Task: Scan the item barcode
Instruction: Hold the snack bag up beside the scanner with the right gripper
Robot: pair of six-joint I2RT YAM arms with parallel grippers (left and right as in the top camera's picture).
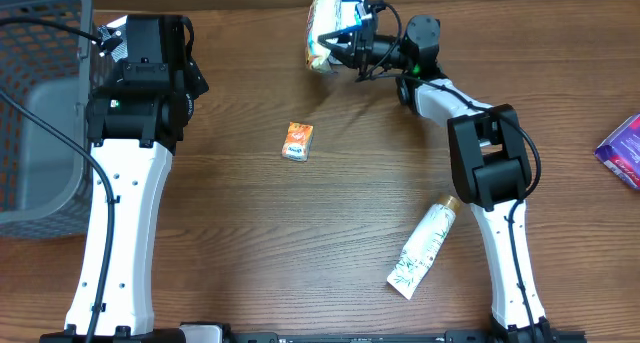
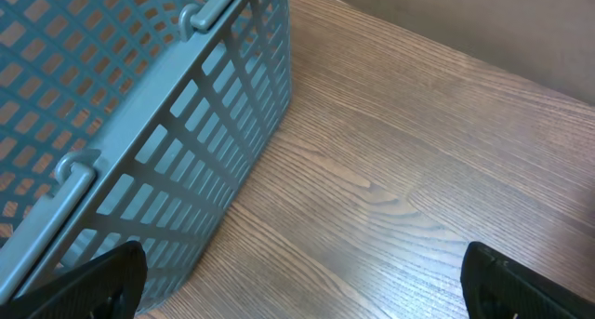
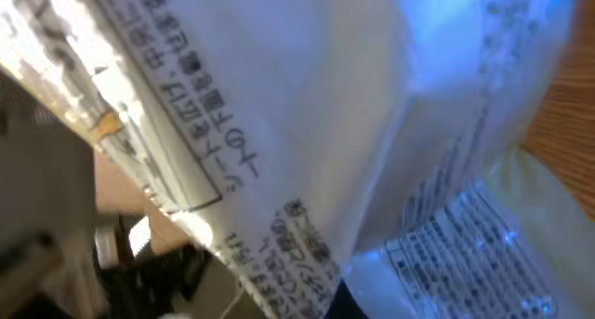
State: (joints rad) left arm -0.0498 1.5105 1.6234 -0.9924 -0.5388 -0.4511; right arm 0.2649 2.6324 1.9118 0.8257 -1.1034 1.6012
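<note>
The item is a white and yellow snack bag point(image 1: 325, 23), held up at the far edge of the table with my right gripper point(image 1: 348, 41) shut on its right side. Seen from the right wrist, the bag point(image 3: 307, 124) fills the frame with printed text and blue patches; no barcode can be made out there, and the fingers are almost wholly hidden behind it. My left gripper point(image 2: 297, 286) hovers open over bare wood beside the basket, both fingertips point(image 2: 102, 282) far apart and nothing between them.
A grey mesh basket point(image 1: 40, 103) stands at the left edge, its wall point(image 2: 139, 124) close to my left gripper. A small orange box point(image 1: 297, 141) lies mid-table, a white tube point(image 1: 425, 248) lower right, and a purple packet point(image 1: 625, 148) at the right edge.
</note>
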